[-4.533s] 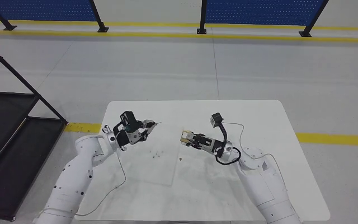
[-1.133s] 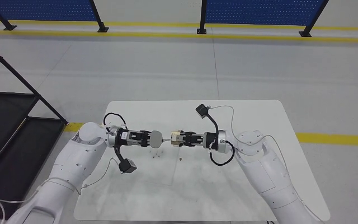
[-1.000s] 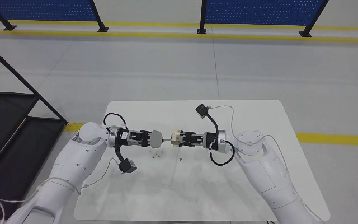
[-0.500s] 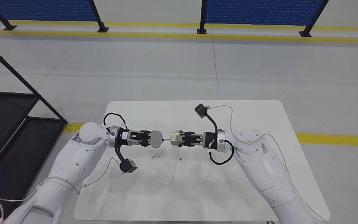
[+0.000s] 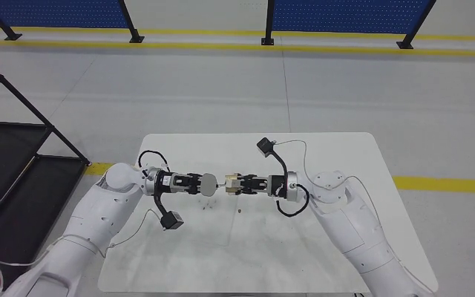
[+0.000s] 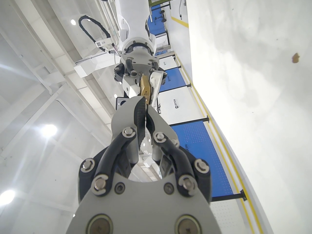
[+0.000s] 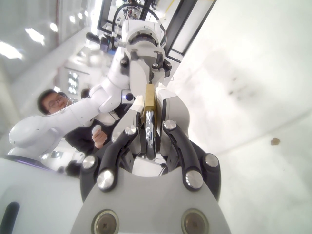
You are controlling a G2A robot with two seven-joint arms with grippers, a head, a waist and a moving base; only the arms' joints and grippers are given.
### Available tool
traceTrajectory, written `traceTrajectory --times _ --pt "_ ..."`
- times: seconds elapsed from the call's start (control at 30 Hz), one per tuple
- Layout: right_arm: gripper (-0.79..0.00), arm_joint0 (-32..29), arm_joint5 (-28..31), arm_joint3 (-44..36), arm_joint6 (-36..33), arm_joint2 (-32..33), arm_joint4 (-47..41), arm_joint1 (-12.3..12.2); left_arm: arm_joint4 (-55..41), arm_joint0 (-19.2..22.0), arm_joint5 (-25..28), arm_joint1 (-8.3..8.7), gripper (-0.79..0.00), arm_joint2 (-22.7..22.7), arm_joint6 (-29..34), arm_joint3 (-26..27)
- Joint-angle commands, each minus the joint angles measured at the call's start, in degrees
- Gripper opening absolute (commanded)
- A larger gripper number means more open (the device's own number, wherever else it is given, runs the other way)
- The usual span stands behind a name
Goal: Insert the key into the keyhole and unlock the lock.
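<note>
While looking down from above, reading both end effectors nose to nose over the middle of the white worktop (image 5: 334, 156), held clear of its surface. Have the left end effector (image 5: 208, 183) at 9 o'clock of the meeting point, pinched fully together on the key (image 5: 220, 183). Seeing just a thin dark tip of it, pointing to 3 o'clock at the lock (image 5: 232, 183). Have the right end effector (image 5: 241, 183) at 3 o'clock, clamped on the brass lock body, bare end facing 9 o'clock. Can't tell whether the key tip sits inside the keyhole or only touches the lock face. From the right wrist, seeing the chrome shackle (image 7: 149, 127) between the fingers, on the wrist side of the body; can't tell if latched. Also noting a few dark specks (image 5: 208, 202) on the worktop at 6 o'clock of the left end effector, plus a brown crumb (image 6: 296, 57).
</note>
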State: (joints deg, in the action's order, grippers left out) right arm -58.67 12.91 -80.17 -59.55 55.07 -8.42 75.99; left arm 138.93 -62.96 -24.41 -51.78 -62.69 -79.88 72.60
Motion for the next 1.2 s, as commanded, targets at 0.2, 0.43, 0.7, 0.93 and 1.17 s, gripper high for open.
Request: traceTrajectory --times 0.2,0.43,0.7,0.93,1.17 --pt "-0.785 0.3 0.3 0.0 -0.1 -0.4 -0.1 -0.2 -0.4 0.2 -0.1 0.37 -0.785 0.7 0.1 0.3" --pt "-0.785 0.3 0.2 -0.3 0.0 -0.8 -0.2 -0.3 -0.6 0.4 -0.8 0.59 -0.785 1.4 0.8 0.2" --pt "-0.785 0.0 -0.2 -0.5 1.5 -1.0 -0.9 -0.4 -0.2 0.8 -2.1 0.70 -0.785 2.4 2.1 0.1" --pt "-0.785 -0.3 -0.4 -0.6 2.1 -1.2 -1.7 -0.5 0.0 1.0 -3.0 0.89 -0.785 3.1 3.0 -0.1" --pt "-0.785 -0.2 -0.8 -0.9 2.3 -1.9 -1.5 -0.5 -0.4 1.1 -3.8 1.03 -0.785 3.7 3.8 -0.3"
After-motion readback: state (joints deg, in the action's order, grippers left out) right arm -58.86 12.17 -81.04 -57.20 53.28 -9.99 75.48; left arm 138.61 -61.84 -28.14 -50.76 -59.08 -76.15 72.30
